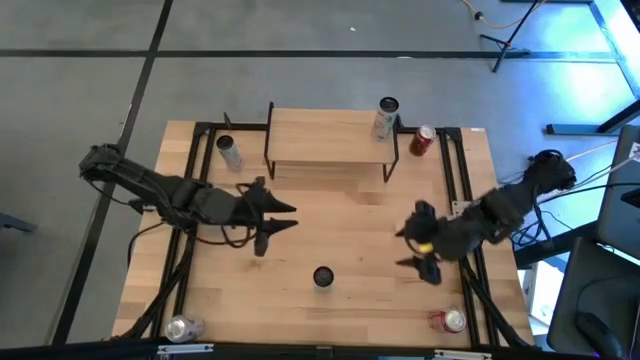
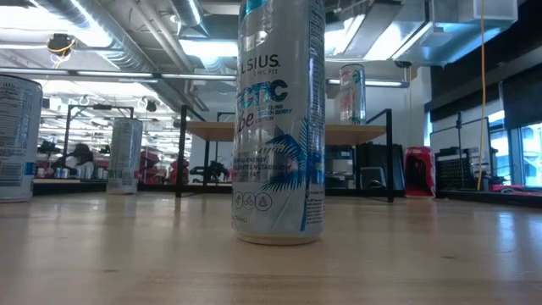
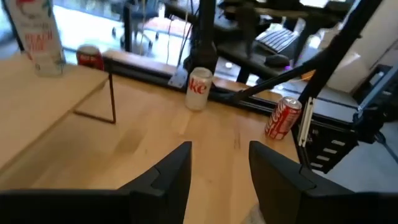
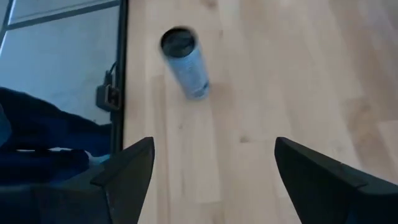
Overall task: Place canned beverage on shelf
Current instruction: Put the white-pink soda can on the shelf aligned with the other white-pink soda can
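A tall white-and-blue canned beverage [image 2: 279, 127] with a dark top [image 1: 322, 277] stands upright on its base at the table's near middle; it also shows in the right wrist view as the can [image 4: 185, 62]. The shelf [image 1: 330, 140] stands at the far middle on thin black legs, with another can [image 1: 386, 118] upright on its right end. My left gripper [image 1: 275, 220] hovers open left of centre, in front of the shelf, with nothing between its fingers [image 3: 180, 180]. My right gripper [image 1: 420, 250] hovers open to the right of the dark-topped can, also holding nothing [image 4: 214, 168].
A red can [image 1: 422, 140] stands right of the shelf and a silver can [image 1: 229, 152] left of it. A silver can [image 1: 185, 327] sits at the near left corner, a red one [image 1: 448, 320] at the near right. Black rails [image 1: 465, 190] run along the table's sides.
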Controlling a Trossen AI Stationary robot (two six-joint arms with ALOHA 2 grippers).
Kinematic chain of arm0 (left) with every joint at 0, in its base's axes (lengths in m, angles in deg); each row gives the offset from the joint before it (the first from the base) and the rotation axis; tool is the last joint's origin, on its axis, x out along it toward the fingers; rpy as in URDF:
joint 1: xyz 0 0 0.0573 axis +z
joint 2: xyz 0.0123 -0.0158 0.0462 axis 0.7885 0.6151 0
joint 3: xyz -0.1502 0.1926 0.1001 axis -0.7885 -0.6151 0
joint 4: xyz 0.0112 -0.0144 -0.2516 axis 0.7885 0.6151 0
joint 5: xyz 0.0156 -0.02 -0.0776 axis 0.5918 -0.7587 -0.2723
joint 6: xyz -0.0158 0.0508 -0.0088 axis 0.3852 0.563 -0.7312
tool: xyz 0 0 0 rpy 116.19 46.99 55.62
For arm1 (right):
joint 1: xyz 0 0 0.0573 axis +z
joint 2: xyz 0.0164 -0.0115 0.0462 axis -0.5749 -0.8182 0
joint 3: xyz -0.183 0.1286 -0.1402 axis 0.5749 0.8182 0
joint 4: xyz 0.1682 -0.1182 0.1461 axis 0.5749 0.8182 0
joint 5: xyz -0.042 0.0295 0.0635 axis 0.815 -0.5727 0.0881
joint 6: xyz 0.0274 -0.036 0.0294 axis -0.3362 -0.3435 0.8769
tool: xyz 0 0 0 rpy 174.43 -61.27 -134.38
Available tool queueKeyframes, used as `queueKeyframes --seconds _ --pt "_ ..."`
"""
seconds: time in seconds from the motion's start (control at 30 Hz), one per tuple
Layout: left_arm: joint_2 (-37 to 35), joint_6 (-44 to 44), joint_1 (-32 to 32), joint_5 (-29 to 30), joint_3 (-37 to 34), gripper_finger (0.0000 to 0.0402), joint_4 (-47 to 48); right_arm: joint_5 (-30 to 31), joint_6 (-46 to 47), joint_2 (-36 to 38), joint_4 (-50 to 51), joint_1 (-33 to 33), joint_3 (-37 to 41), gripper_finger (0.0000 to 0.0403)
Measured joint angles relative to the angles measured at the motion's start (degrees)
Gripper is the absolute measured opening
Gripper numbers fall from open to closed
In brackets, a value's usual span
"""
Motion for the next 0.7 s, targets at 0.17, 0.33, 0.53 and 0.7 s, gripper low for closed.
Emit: queueKeyframes --seconds 0.17,0.33,0.53,0.7 --pt "1.8 -9.0 0.7 0.1 9.2 0.0151 14.8 3.6 4.4 -0.1 -1.2 6.5 3.7 0.0319" --pt "0.9 -9.0 0.8 -0.1 13.3 0.0151 19.3 5.8 7.6 -0.1 -1.4 9.0 4.8 0.0319" --pt "-1.7 -3.6 2.9 2.3 13.8 0.0151 21.4 8.5 10.0 -0.1 -1.6 8.9 4.8 0.0319" --pt "-3.9 -8.3 8.4 -0.2 13.8 0.0151 31.0 13.4 10.1 -0.1 -1.6 7.5 4.8 0.0319"
